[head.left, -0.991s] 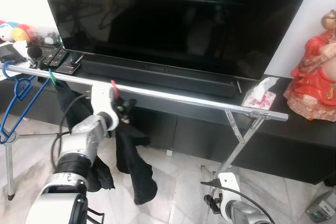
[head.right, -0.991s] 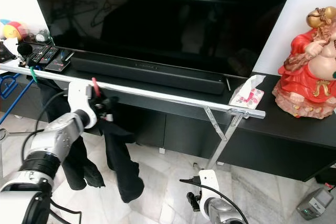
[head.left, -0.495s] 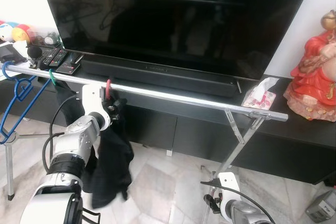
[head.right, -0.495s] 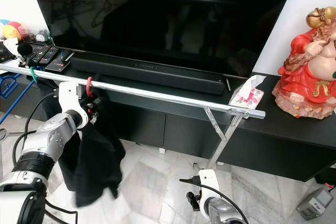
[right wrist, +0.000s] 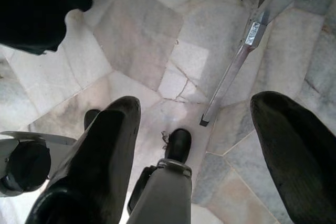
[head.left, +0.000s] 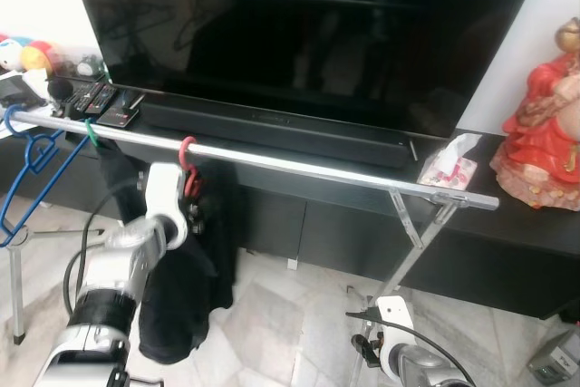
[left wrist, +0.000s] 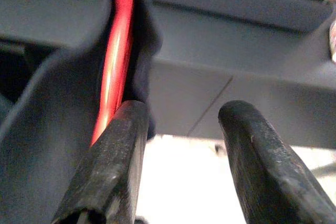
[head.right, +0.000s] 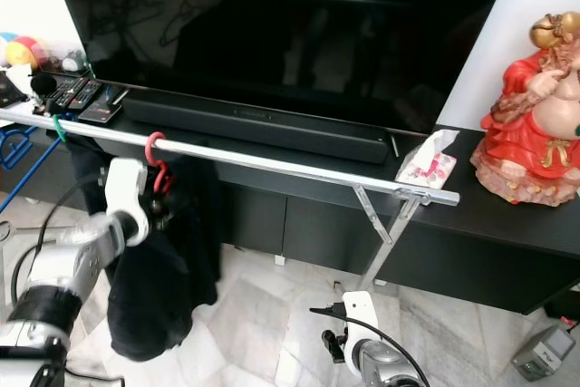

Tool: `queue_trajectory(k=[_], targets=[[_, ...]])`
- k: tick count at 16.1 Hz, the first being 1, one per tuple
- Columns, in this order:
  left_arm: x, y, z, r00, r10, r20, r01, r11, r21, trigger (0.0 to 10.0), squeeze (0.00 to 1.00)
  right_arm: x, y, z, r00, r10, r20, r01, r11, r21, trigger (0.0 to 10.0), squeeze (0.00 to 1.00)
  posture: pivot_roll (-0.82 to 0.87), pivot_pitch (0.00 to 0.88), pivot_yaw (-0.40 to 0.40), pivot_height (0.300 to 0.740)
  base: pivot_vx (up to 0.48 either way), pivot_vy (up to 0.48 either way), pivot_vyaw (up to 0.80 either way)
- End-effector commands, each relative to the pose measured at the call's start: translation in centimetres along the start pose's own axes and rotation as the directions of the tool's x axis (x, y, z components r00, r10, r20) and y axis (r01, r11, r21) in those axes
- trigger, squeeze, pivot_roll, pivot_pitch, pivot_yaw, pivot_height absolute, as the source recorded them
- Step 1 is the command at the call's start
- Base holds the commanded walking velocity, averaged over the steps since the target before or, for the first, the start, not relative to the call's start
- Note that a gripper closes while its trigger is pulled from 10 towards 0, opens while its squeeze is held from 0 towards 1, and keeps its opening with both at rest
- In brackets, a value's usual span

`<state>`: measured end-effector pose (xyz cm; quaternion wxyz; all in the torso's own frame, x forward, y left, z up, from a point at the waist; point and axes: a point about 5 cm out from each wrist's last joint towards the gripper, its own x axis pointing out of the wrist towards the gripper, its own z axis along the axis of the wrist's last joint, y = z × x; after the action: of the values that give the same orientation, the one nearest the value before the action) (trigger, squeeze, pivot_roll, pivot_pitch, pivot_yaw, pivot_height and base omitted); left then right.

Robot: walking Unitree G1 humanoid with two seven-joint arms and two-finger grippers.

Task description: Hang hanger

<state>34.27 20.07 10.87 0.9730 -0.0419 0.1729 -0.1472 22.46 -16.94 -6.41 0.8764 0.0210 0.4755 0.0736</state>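
The red hanger (head.left: 188, 169) has its hook over the silver drying-rack rail (head.left: 299, 167), with a black garment (head.left: 186, 287) draped from it down toward the marble floor (head.right: 272, 314). The left end effector (left wrist: 178, 156) sits just below the rail beside the hanger, its fingers (left wrist: 113, 156) apart — one of them touching the cloth next to the red wire, not clamped on it. The right end effector (right wrist: 194, 145) hangs low over the floor, fingers spread wide, near the rack's leg (right wrist: 236, 72). A blue hanger (head.left: 27, 169) hangs at the rail's left end, and a TV (head.left: 299, 24) stands behind
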Motion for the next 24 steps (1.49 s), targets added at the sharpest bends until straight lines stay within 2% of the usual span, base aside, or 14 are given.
queue_trajectory(k=[1, 9, 20, 24], targets=[[-0.5, -0.3, 0.5, 1.0, -0.025, -0.005, 0.025, 0.998, 0.05, 10.0, 0.0, 0.0, -0.2, 0.1, 1.0, -0.005, -0.005, 0.005, 1.0, -0.002, 10.0, 0.0, -0.02, 0.004, -0.071, 0.74, 0.0, 0.0, 0.0], [-2.2, 0.0, 1.5, 0.999, -0.038, 0.015, 0.037, 0.996, 0.083, 10.0, 0.0, 0.0, -0.2, 0.2, 1.0, 0.0, -0.005, 0.0, 1.0, -0.005, 10.0, 0.0, -0.01, 0.006, -0.073, 0.74, 0.0, 0.0, 0.0], [-3.1, 0.4, 1.9, 1.0, -0.003, 0.006, 0.002, 0.996, 0.094, 10.0, 0.0, 0.0, -0.1, 0.2, 1.0, 0.003, -0.004, -0.003, 1.0, -0.006, 10.0, 0.0, -0.01, 0.008, -0.073, 0.74, 0.0, 0.0, 0.0], [-3.1, 0.9, 1.1, 0.999, 0.04, -0.018, -0.039, 0.995, 0.091, 10.0, 0.0, 0.0, -0.1, 0.2, 1.0, 0.004, -0.005, -0.004, 1.0, -0.005, 10.0, 0.0, -0.02, 0.009, -0.072, 0.74, 0.0, 0.0, 0.0]])
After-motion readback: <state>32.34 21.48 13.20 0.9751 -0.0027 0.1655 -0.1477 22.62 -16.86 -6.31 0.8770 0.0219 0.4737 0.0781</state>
